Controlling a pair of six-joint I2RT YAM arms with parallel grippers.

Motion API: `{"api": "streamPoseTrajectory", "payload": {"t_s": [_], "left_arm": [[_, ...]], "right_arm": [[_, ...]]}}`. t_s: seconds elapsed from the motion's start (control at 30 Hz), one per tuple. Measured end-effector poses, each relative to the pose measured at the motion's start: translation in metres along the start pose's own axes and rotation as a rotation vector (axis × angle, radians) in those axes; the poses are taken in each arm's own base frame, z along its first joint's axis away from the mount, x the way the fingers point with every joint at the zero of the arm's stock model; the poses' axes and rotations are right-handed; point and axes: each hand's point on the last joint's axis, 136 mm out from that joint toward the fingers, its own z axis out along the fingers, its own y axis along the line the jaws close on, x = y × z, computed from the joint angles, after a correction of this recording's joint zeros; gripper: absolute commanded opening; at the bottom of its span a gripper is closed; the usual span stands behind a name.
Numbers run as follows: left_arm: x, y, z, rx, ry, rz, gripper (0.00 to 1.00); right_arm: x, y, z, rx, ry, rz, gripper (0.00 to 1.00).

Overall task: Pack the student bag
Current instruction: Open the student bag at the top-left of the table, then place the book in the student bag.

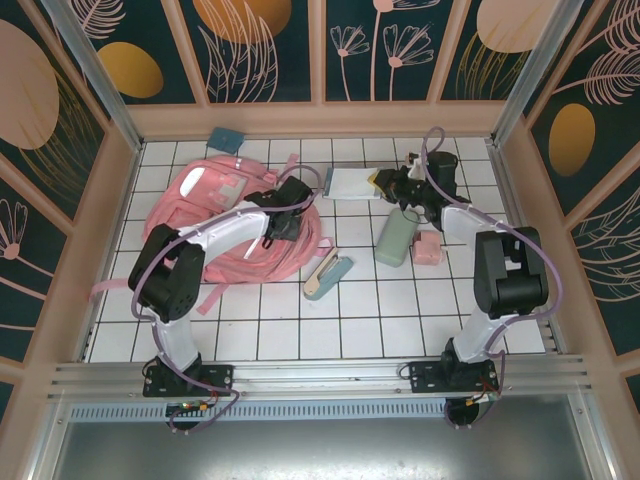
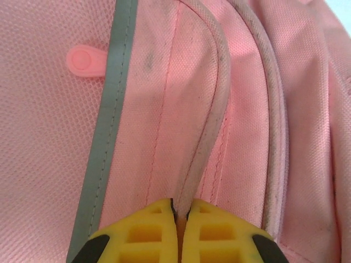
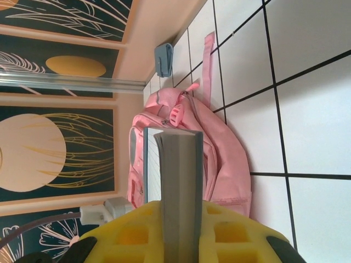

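As the left tool [image 2: 180, 212] pinches the student bag [image 2: 258, 109], right tool [image 3: 181, 216] clamps a book [image 3: 179, 164].

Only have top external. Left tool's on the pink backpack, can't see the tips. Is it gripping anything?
Observer: Yes. The left tool is shut on a pale piped seam of the large soft pink fabric backpack.
Operator: And the right tool, is that flat thing held?
Observer: Yes. The right tool is shut on the thin grey-edged book, clamped edge-on between its yellow fingers.
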Motion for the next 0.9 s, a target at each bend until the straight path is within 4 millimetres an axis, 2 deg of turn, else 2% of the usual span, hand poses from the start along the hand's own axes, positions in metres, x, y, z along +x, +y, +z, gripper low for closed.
{"api": "streamPoseTrajectory", "payload": {"t_s": [0.1,0.2,0.33,0.43,0.53,0.67,0.9], "left_arm": [[-0.018,0.006,-0.027,0.012,-0.052,-0.022,0.00],[-0.045,0.019,-0.062,0.030,-0.127,-0.071,0.00],[-0.087,0.051,-0.113,0.086,-0.252,-0.190,0.00],[-0.105,0.074,-0.139,0.129,-0.308,-0.269,0.00],[-0.112,0.088,-0.152,0.158,-0.329,-0.308,0.00],[-0.112,0.092,-0.156,0.195,-0.325,-0.324,0.00],[-0.113,0.090,-0.156,0.244,-0.311,-0.360,0.00]], "right_arm": [[0.005,0.004,0.002,-0.012,0.006,0.002,0.00],[0.013,0.007,0.008,-0.026,0.017,0.009,0.00],[0.025,0.018,0.018,-0.049,0.027,0.007,0.00],[0.038,0.031,0.029,-0.073,0.038,-0.005,0.00],[0.055,0.046,0.042,-0.106,0.059,-0.016,0.00],[0.074,0.056,0.071,-0.132,0.096,-0.014,0.00],[0.105,0.054,0.146,-0.101,0.121,0.036,0.00]]}}
